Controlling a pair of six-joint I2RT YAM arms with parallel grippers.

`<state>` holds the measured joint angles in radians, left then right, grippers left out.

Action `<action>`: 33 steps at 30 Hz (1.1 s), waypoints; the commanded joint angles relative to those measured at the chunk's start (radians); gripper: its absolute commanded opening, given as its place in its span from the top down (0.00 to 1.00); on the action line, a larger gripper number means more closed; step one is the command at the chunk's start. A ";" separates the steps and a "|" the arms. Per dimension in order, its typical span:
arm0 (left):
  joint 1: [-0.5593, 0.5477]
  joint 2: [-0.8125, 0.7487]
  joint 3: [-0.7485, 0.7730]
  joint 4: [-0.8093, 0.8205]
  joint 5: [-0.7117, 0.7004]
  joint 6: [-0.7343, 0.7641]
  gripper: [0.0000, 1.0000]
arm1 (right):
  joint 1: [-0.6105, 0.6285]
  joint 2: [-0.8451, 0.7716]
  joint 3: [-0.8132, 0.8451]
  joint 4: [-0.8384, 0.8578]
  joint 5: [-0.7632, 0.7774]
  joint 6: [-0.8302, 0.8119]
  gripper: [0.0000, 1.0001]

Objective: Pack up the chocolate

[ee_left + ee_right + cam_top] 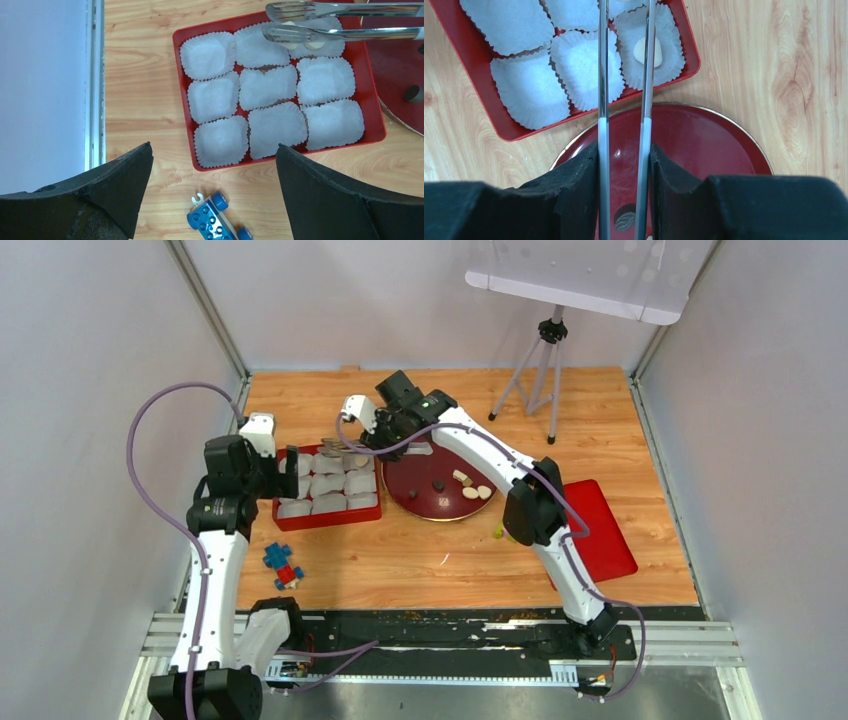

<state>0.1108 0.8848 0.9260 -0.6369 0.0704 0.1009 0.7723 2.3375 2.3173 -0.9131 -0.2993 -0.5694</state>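
Clenched jaws of the right gripper [624, 152] hold steel tongs [602, 75] over the red tray [479, 107], where one cream chocolate [647, 51] lies in a corner paper cup [669, 65] (left gripper [214, 150], jaws released), so filling looks begun; next calls for releasing the piece between the tongs' tips into a paper cup.

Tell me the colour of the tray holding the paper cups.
The tray is red, clearest in the left wrist view.
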 commanded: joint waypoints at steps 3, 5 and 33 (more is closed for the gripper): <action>0.022 -0.019 0.027 -0.023 0.014 0.014 0.00 | 0.026 0.041 0.096 0.093 -0.010 0.020 0.86; 0.023 -0.018 0.025 -0.019 0.018 0.011 0.00 | 0.030 0.056 0.104 0.103 -0.003 0.021 0.81; 0.027 0.023 -0.026 0.124 0.074 -0.039 0.00 | -0.034 -0.344 -0.230 0.046 0.060 -0.054 0.75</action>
<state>0.1272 0.8978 0.9203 -0.5980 0.1146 0.0853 0.7834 2.2265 2.1895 -0.8722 -0.2581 -0.5743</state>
